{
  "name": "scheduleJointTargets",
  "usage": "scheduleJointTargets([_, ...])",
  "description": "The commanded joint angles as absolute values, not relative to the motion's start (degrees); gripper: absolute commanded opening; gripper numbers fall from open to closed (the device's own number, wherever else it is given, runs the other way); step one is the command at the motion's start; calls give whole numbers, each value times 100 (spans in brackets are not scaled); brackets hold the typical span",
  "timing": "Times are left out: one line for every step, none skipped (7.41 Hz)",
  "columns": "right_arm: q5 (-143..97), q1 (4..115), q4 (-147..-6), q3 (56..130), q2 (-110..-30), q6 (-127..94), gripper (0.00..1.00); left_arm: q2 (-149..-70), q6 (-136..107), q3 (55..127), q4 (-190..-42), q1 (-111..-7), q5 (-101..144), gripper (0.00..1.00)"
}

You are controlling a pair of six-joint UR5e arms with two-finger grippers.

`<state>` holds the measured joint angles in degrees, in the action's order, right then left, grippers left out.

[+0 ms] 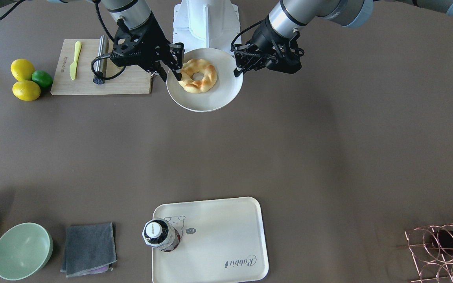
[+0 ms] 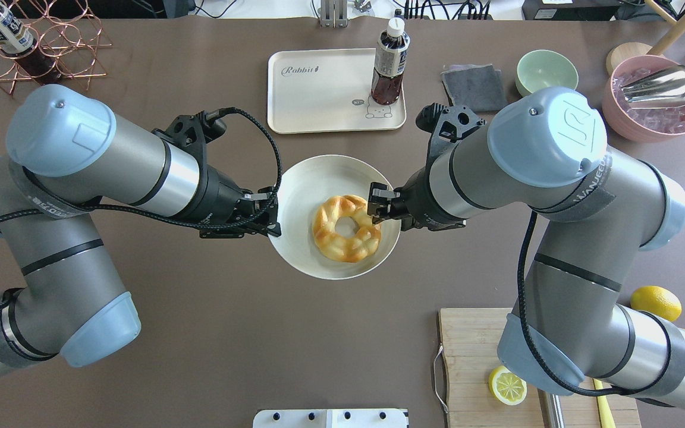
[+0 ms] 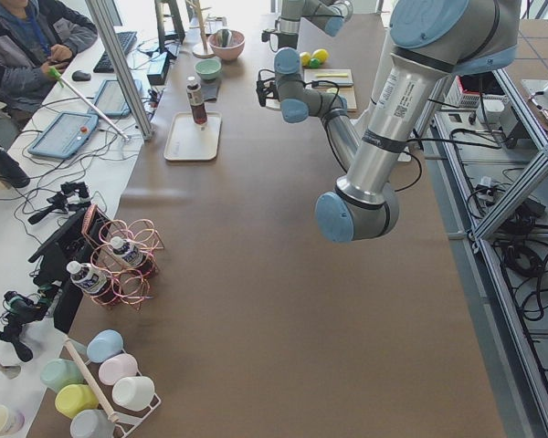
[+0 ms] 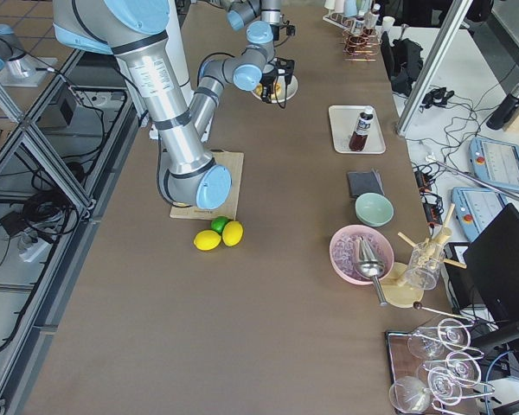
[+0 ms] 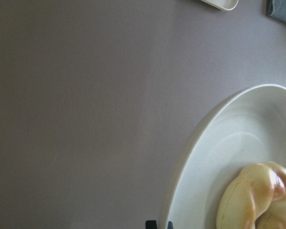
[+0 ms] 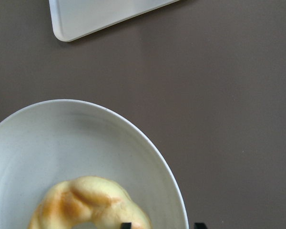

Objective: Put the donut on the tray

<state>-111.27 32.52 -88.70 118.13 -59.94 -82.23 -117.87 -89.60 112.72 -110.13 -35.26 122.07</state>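
Steadying the plate (image 2: 307,184) with my left end effector (image 1: 237,72) apparently pinched on its 9 o'clock rim, I poise the right end effector (image 1: 171,74), jaws spread, over the 3 o'clock edge of the donut (image 2: 333,238) lying there, tray (image 2: 319,95) waiting at 12.

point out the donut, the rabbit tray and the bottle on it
golden-yellow twisted ring donut (image 2: 326,229), overhead view, ring's left side
cream rectangular Rabbit tray (image 2: 319,101), overhead view, bare floor
dark white-capped plastic bottle (image 2: 389,60), overhead view, label

Donut (image 6: 88,205) off-frame below (both wrists)
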Motion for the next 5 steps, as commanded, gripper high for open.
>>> scheduleJointTargets([-11118, 3269, -8894, 11883, -6012, -8341, 100, -11795, -9123, 11259, -11013, -3524, 12199, 0])
scheduleJointTargets([-11266, 3444, -8903, 11865, -6020, -8323, 100, -11795, -9123, 11198, -11013, -3551, 12199, 0])
scheduleJointTargets([-11485, 3654, -8912, 11857, -6047, -8001, 100, -11804, -9123, 11093, -11013, -3681, 12173, 0])
scheduleJointTargets([-11557, 3761, -8930, 11822, -6125, -7685, 100, -11830, -9123, 10883, -11030, -3831, 12112, 0])
scheduleJointTargets([-11566, 3857, -9226, 11830, -6152, -7308, 100, -12039, -9149, 10507, -11030, -4058, 12111, 0])
